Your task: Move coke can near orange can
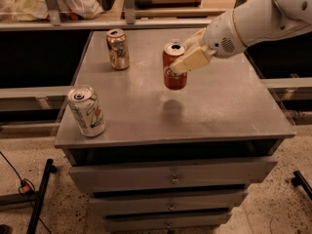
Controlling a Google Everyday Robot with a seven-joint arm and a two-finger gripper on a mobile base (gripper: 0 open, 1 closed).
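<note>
- Fingers (pixel 194 59) are closed round the coke can (pixel 173 76), pinching its upper half. One cream finger lies across the can's near-right side; the other is mostly hidden behind it, toward the far edge. Gap = one can width, no slack visible.
- Gripper (pixel 181 56) sits above mid-surface, a bit toward the far edge. Arm (pixel 253 21) reaches in from over the far-right corner.
- Coke can: upright, hanging clear of the table (pixel 229 111). A dark shadow (pixel 173 106) lies on the top below it w/ bare metal between, so I judge it airborne, not resting.
- Orange can (pixel 118 49): upright near the far-left corner, apart from the coke can, nothing between them.
- White can (pixel 87 111) w/ green/red marks: near-left corner, close to the near edge, well off the likely path.
- Step, my read: carry phase. Can is gripped and up; placing not yet done.
- Next move calls for: shift toward the far edge and somewhat toward the left edge, stop just beside the orange can w/o touching it. Then lower till the base sits flat, and only then spread the fingers.
- Watch: come in from the right-edge side so the front finger doesn't knock the orange can. Keep the coke can level on the way down.
</note>
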